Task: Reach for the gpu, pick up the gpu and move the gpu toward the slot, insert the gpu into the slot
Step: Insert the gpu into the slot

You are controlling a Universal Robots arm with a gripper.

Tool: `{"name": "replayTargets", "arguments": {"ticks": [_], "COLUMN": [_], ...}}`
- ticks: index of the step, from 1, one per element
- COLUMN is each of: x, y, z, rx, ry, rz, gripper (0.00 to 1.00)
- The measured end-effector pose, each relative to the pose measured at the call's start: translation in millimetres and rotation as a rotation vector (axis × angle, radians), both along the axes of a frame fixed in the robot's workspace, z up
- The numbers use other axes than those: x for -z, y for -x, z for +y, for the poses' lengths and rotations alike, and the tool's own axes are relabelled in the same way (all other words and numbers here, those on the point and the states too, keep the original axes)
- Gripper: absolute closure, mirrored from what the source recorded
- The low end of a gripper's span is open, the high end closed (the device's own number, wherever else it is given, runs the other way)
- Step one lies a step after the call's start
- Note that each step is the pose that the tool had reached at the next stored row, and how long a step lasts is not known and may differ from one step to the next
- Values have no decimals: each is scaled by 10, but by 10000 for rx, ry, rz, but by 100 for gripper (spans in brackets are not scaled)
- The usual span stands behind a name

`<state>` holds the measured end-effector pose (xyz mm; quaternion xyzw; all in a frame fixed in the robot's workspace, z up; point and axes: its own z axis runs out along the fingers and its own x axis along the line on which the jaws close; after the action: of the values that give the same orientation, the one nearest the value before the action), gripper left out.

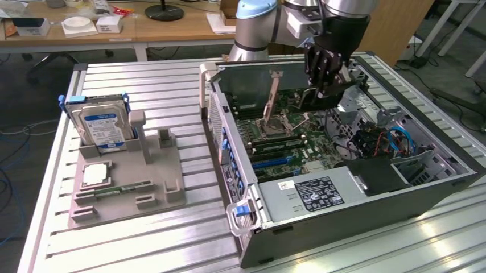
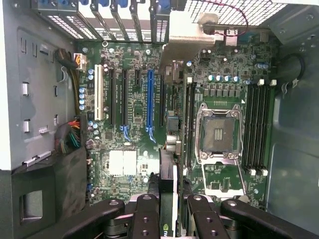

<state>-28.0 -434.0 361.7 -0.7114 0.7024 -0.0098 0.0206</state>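
Note:
My gripper (image 1: 328,84) hangs over the open computer case (image 1: 425,187), shut on the gpu (image 1: 314,100), a dark card held upright above the motherboard (image 1: 304,142). In the wrist view the gpu (image 2: 168,174) shows edge-on between my fingers (image 2: 147,211), its pale bracket (image 2: 199,37) at the case's slotted rear wall. The long blue slot (image 2: 150,99) lies just beside the card's edge, away from the CPU socket (image 2: 219,132). Whether the card touches the board I cannot tell.
A grey holder tray (image 1: 122,202) stands on the table at the exterior view's left, with a blue-labelled hard drive (image 1: 102,122) upright in it and a narrow green memory stick (image 1: 122,187) lying flat. Cables (image 1: 379,139) and a drive cage (image 1: 379,173) sit inside the case.

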Motion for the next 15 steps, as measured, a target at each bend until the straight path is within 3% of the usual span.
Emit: {"name": "replayTargets", "arguments": {"ticks": [6,15], "x": [8,27], "y": [3,43], "z": [-36,-41], "rx": [3,-2], "ry": [-1,-2], "rz": [0,-1], "gripper": [73,73]}}
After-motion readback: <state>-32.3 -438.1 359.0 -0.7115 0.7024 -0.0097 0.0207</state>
